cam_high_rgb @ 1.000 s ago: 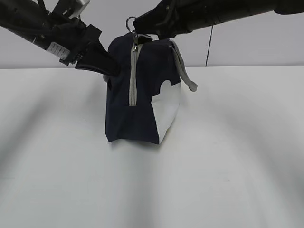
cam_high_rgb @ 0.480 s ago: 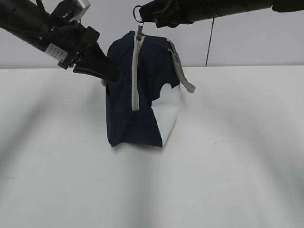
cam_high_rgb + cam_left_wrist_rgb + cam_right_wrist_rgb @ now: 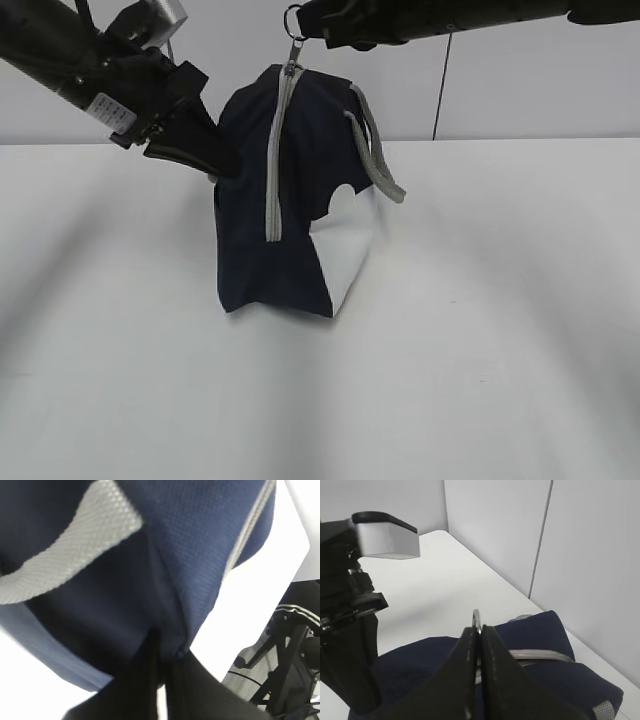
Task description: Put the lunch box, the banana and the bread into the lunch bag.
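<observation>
Bag (image 3: 285, 200) sits mid-table (image 3: 480, 350), zipper (image 3: 275, 150) looks fully closed, so we're likely on the closing step. We can't see the 3 items, probably inside. Left claw (image 3: 215, 160) pinches the bag's fabric, right claw (image 3: 312, 22) clamps the ring pull (image 3: 292, 22). Nothing blocking.

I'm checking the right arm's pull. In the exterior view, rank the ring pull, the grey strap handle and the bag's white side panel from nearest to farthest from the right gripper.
From the right gripper:
1. ring pull, pinched at its tips, top of the lunch bag.
2. grey strap handle, lower right.
3. white side panel, lowest, by the table.
</observation>
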`<state>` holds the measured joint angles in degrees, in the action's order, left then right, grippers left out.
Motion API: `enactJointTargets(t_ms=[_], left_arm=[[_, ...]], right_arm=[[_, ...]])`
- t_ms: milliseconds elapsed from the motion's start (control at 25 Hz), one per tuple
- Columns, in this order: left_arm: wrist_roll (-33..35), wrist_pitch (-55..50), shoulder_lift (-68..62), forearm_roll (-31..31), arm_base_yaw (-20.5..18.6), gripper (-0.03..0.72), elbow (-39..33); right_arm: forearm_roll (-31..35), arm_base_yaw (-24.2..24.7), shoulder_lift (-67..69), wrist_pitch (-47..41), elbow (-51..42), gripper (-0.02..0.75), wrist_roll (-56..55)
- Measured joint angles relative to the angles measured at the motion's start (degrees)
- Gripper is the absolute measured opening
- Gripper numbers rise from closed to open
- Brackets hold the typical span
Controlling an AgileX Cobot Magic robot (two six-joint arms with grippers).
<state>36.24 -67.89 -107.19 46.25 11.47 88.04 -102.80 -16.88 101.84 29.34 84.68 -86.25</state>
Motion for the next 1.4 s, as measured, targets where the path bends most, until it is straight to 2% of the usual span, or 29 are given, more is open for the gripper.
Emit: enactJointTargets(t_ms=[200,920,1400], left_arm=[[-0.9,0.2,1.1,-2.4,0.0,0.001,0.1],[-2.7,0.3,1.1,-3.7,0.0,0.001,0.2],[-4.4,0.3,1.1,-5.1,0.0,0.001,0.2]], right_arm=[[0.5,0.0,2.6,0.3,3.0,-0.016,-1.5],[0.2,0.0,8.2,0.9,9.8,-0.016,-4.7],[0.6,2.2,12.5,2.0,14.8,-0.016,-6.3]])
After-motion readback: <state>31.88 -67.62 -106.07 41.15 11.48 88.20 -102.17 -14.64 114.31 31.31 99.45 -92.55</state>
